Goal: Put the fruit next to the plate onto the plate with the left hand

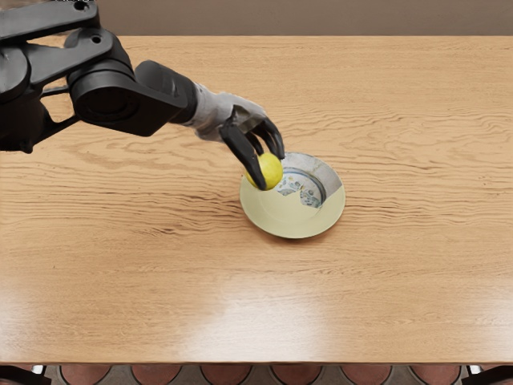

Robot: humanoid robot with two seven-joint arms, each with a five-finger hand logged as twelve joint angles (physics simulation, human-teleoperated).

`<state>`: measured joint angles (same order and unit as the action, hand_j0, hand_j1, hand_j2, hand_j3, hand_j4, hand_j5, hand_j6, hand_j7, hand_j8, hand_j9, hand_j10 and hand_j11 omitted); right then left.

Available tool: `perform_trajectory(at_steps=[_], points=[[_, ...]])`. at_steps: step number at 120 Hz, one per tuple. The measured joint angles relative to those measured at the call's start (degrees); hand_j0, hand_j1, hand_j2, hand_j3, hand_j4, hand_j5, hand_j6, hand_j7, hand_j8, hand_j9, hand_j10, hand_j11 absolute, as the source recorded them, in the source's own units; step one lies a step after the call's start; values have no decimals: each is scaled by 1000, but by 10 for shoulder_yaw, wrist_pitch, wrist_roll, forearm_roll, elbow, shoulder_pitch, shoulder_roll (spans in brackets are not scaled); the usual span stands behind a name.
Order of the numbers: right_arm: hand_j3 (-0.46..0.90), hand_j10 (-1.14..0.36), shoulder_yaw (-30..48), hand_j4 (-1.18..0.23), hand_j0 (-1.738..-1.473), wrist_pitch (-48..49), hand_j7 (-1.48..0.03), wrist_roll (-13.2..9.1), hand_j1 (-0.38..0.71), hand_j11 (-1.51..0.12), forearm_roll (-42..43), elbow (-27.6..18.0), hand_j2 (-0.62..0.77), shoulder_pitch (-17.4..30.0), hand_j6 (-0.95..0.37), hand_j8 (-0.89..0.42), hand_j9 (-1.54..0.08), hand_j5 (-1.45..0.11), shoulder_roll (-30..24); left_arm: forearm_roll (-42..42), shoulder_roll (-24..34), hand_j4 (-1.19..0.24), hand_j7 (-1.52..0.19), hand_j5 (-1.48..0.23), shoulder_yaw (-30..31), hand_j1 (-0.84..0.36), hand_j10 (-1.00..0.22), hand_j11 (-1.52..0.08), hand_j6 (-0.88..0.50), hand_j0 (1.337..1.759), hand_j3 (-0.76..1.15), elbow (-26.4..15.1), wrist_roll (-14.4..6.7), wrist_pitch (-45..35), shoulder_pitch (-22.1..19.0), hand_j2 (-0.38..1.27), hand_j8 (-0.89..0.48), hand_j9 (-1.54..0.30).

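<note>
A small yellow fruit [271, 170] is gripped between the black fingers of my left hand [258, 154], which reaches in from the left edge. The fruit hangs over the left rim of a pale cream plate [288, 218] with a patterned centre, lying near the middle of the wooden table. Whether the fruit touches the plate I cannot tell. My left hand covers part of the plate's upper left rim. The right arm is out of view.
The wooden table [160, 265] stretches wide around the plate, with its front edge near the bottom of the view. My bulky black left forearm [128, 92] lies over the table's back left.
</note>
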<state>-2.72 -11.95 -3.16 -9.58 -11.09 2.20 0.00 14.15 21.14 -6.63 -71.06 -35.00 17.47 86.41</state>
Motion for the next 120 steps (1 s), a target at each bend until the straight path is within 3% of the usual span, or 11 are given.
perform_trajectory(at_steps=[39,105,120], points=[[0,-37,0,-37,-1658,0,-47,0,-305,-47,0,0,-7,0,-37,-37,-47,-47,0,61,-98,-695,-966,-1013,-3,-371,-575,-957,-393,1657,0,102,0,10,-19,524,-395,-950],[0,-37,0,-37,-1658,0,-47,0,-305,-47,0,0,-7,0,-37,-37,-47,-47,0,103,-166,-675,-945,-988,-4,-386,-572,-934,-397,1657,0,163,0,10,-33,554,-392,-923],[0,-37,0,-37,-1658,0,-47,0,-305,-47,0,0,-7,0,-37,-37,-47,-47,0,104,-166,-616,-845,-875,-4,-336,-577,-839,-433,1657,0,166,0,6,-30,399,-426,-831]])
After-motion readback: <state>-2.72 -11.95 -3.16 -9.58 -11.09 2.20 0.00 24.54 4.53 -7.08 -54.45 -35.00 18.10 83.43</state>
